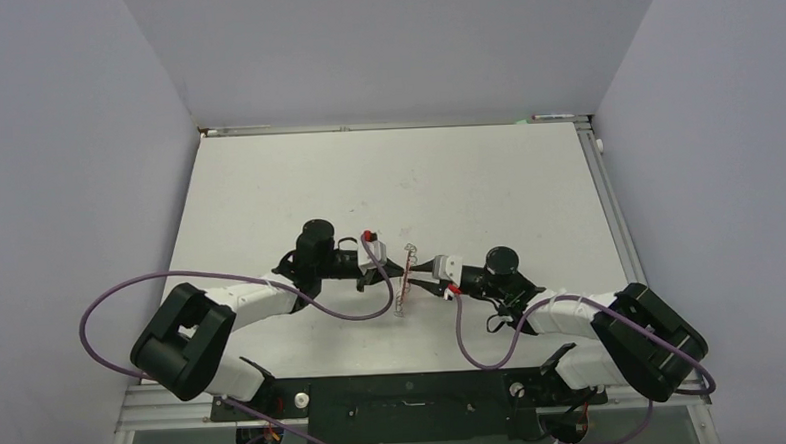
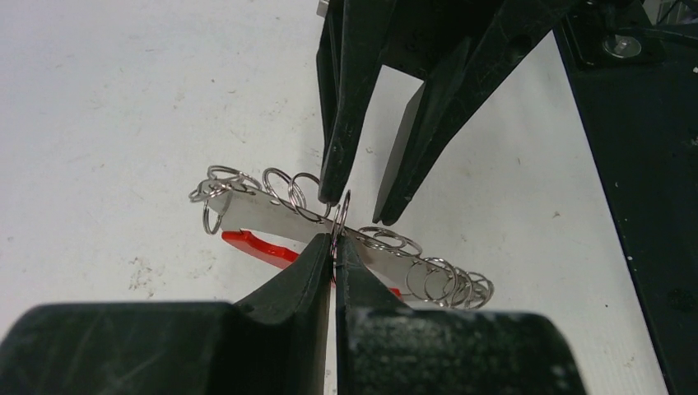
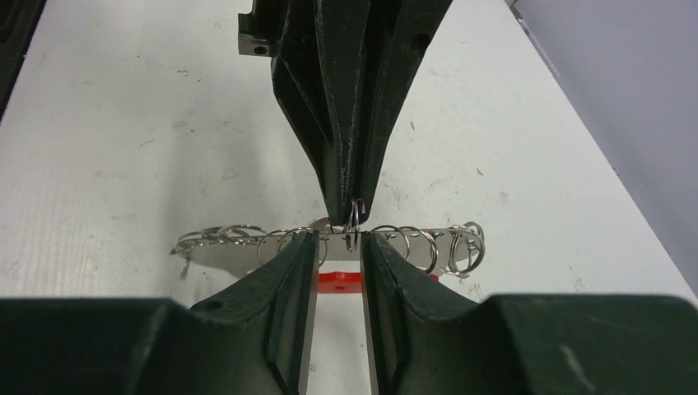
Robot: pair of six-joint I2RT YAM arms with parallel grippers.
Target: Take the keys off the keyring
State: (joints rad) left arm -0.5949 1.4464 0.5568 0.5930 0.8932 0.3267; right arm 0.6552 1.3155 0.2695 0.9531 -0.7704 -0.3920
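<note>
A flat silver metal strip (image 1: 405,278) is held up above the white table between my two grippers. Several small metal rings hang along it (image 2: 428,276), and a bright red piece (image 2: 259,247) sits under it, also in the right wrist view (image 3: 339,281). I cannot make out any separate key. My left gripper (image 2: 333,247) is shut on one upright ring (image 2: 342,210) at the strip's middle. My right gripper (image 3: 339,243) is open, with one finger on each side of that same ring (image 3: 354,226), tips at the strip's edge. The two grippers face each other tip to tip (image 1: 411,273).
Purple cables (image 1: 122,294) loop from both arms near the front of the table (image 1: 387,182). Grey walls close in the left, right and back. A metal rail (image 1: 608,203) runs along the table's right edge.
</note>
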